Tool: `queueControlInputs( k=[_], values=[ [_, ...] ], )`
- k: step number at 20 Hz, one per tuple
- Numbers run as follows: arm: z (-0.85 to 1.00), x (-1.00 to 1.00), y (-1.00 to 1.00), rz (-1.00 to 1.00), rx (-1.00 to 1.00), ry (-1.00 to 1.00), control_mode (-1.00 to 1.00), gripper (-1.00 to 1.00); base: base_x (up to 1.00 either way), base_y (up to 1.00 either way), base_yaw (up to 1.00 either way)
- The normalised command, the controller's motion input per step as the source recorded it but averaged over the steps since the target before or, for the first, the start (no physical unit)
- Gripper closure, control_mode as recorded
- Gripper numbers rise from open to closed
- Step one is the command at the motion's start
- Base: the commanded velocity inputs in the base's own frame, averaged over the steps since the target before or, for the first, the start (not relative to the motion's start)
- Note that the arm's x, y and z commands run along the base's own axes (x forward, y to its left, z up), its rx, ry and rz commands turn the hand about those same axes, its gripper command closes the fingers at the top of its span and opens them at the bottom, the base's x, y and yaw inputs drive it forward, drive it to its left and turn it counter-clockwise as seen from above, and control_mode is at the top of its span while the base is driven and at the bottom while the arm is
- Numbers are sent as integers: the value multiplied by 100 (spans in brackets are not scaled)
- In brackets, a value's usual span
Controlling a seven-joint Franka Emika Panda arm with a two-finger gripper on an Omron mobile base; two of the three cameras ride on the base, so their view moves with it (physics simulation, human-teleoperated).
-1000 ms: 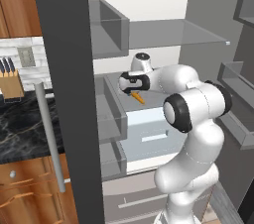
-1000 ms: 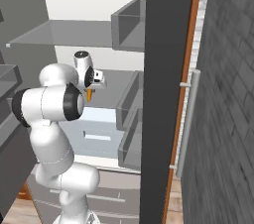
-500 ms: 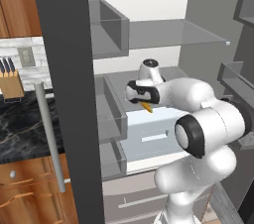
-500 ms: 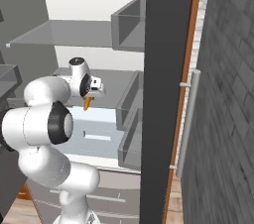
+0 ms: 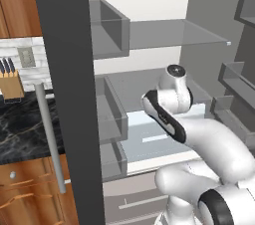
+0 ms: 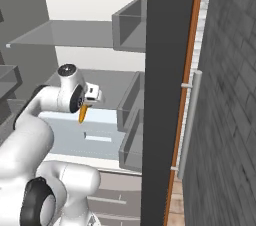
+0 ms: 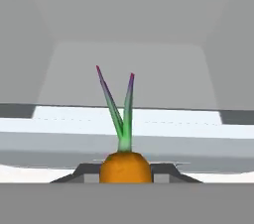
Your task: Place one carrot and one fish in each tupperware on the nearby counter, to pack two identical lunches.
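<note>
Orange carrot (image 7: 125, 167), one, clamped in jaws, inside grey fridge (image 6: 95, 32)

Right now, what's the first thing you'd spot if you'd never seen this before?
The big white arm reaching into the open fridge. Next, the orange carrot pinched in its gripper, hanging tip down above the pale drawer; in the hand view its green stalk sticks up. A knife block stands on the black counter at left.
</note>
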Motion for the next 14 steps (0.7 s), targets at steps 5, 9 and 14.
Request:
queueControlInputs(
  k=[5, 9, 14],
  values=[
    [93, -100, -9, -4, 0, -6, -100, 100, 0, 0, 0],
    [84, -100, -11, -5, 0, -8, -100, 100, 0, 0, 0],
    [84, -74, -22, -4, 0, 0, -100, 100, 0, 0, 0]
  ],
)
